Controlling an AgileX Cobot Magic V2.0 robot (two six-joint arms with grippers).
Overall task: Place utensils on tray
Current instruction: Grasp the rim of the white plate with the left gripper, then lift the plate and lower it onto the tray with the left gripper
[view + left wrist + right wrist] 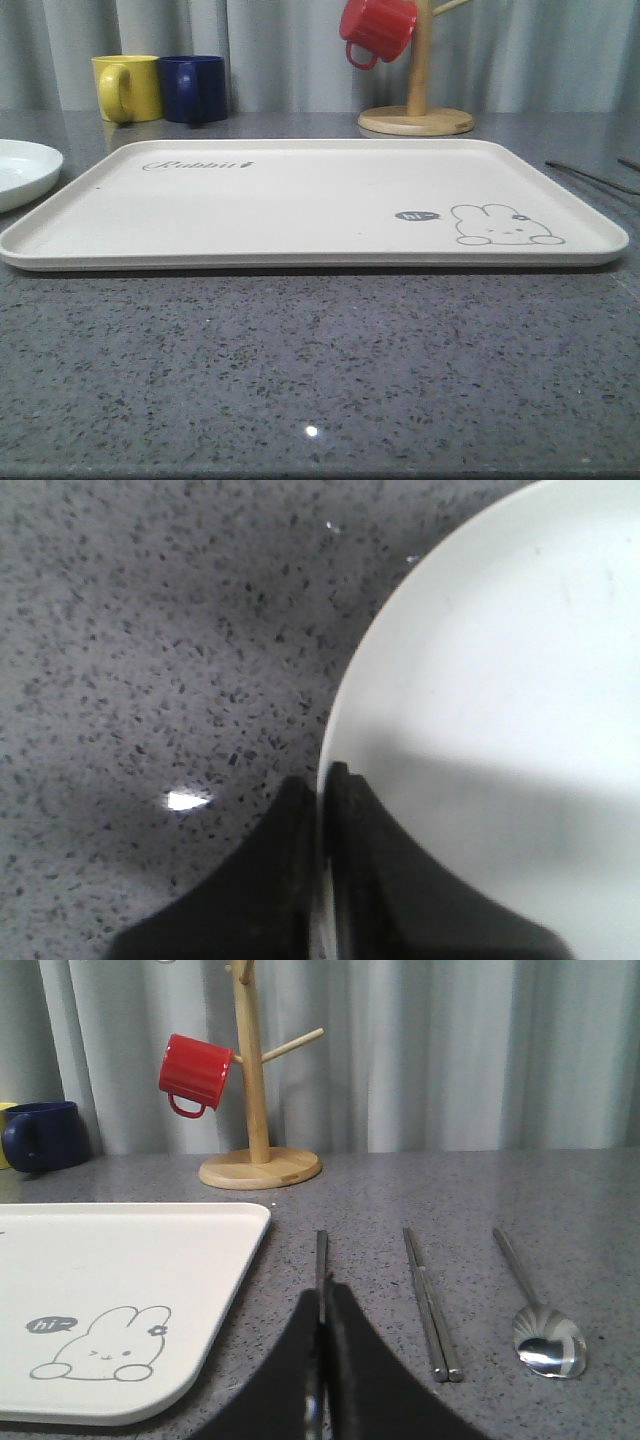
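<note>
Both pincers clamped, tray lying bare.

From the front, the tray is sitting mid-surface, the plate just off its left end and thin utensils lying at far right. At the left wrist, the left pincer is gripping the plate's rim. At the right wrist, the right pincer is closing on the fork, beside the tray; chopsticks and spoon are lying further out.

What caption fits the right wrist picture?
Right gripper closed on the fork, beside chopsticks, spoon and tray.
</note>
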